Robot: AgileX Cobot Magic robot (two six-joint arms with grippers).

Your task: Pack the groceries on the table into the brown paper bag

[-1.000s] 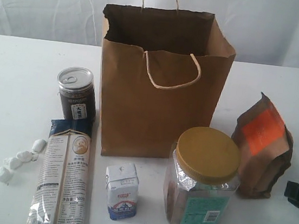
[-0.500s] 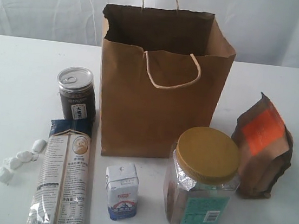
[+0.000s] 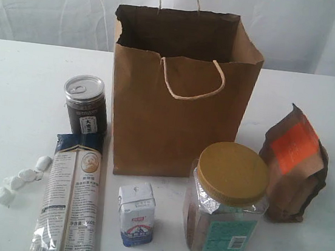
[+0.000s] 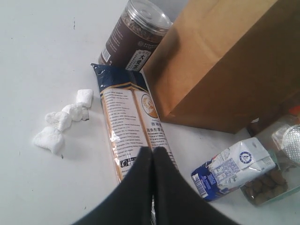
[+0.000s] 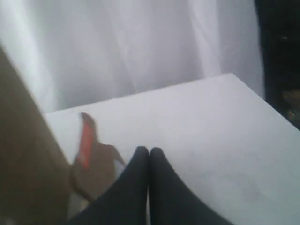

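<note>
White curtain [image 3: 48, 0] hangs behind a white table [image 3: 14, 82], and the bag [image 3: 174, 120] stands upright and open-mouthed at the middle of the exterior view, one cord handle drooping down its front. Taking the bag as the clock's centre, the dark jar [image 3: 85, 106] stands at 9 o'clock, just beside the bag's wall. The noodle packet [image 3: 73, 196] lies flat at 7 o'clock, its top end close under that jar. The sweets [image 3: 21, 178] are strung out at 8 o'clock, beyond the packet. The carton [image 3: 136, 213] stands at 6 o'clock, the gold-lidded jar [image 3: 227, 200] at 5 o'clock, and the pouch [image 3: 293, 165] leans at 4 o'clock, near the gold-lidded jar. All of these sit on the table, outside the bag. Neither arm shows in the exterior view. The left gripper [image 4: 152, 152] has its black fingers pressed together with nothing between them, high up and short of the noodle packet, not touching it. The right gripper [image 5: 149, 152], in a blurred view, is likewise closed on nothing, over the table near the pouch.
</note>
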